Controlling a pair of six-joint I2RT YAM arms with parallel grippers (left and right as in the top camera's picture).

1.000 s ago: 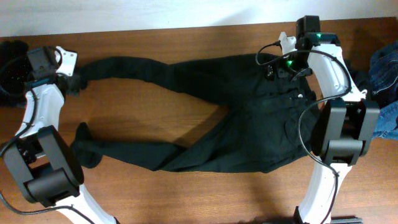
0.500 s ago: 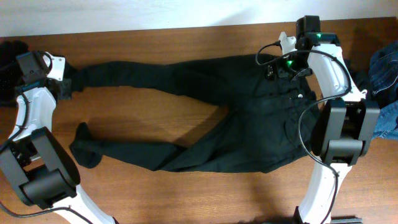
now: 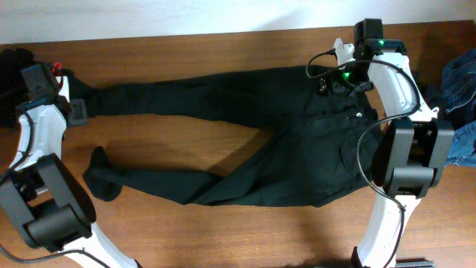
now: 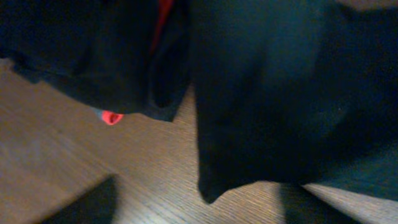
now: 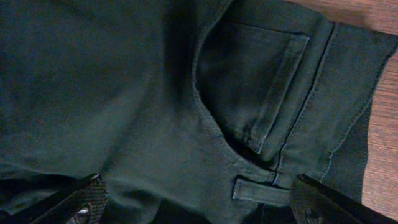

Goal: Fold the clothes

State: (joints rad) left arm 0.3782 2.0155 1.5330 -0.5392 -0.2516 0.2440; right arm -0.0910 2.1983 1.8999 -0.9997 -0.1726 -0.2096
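Bare tabletop (image 3: 163, 138) lies open between the black jeans' (image 3: 297, 149) legs; blue denim (image 3: 462, 82) crowds the right edge.

The brown wooden tabletop (image 3: 186, 238) runs from left to right, its grain plain to see. Past its far edge is a plain white surface (image 3: 149, 15). Near the tabletop's left end a small red-orange bit (image 4: 112, 117) sits on the wood; I can't tell what it is.

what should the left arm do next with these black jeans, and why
Probably move the open left end effector to the bunched cuff on the nearer leg of the long black denim jeans and pull it leftward; the far leg already lies stretched, this one ends crumpled.
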